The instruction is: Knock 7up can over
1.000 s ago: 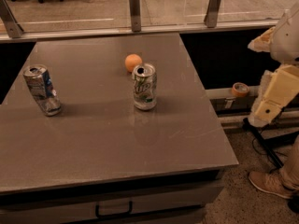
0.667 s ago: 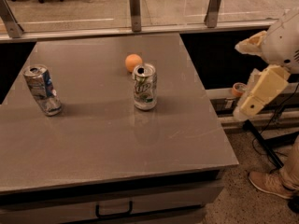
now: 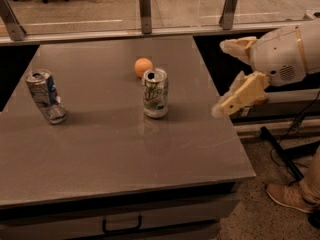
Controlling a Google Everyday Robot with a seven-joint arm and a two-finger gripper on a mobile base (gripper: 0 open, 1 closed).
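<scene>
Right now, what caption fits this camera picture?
The gripper, fingers open, hovers at the right edge of the table, apart from the upright 7up can; an orange sits behind it.

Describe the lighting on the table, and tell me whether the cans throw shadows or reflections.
Camera view: dim, warm light. The table has a soft sheen, with a faint reflection below the 7up can. The blue-marked can throws a small dark shadow at its base. The gripper, by the table's right edge and clear of the 7up can, is the brightest thing.
</scene>
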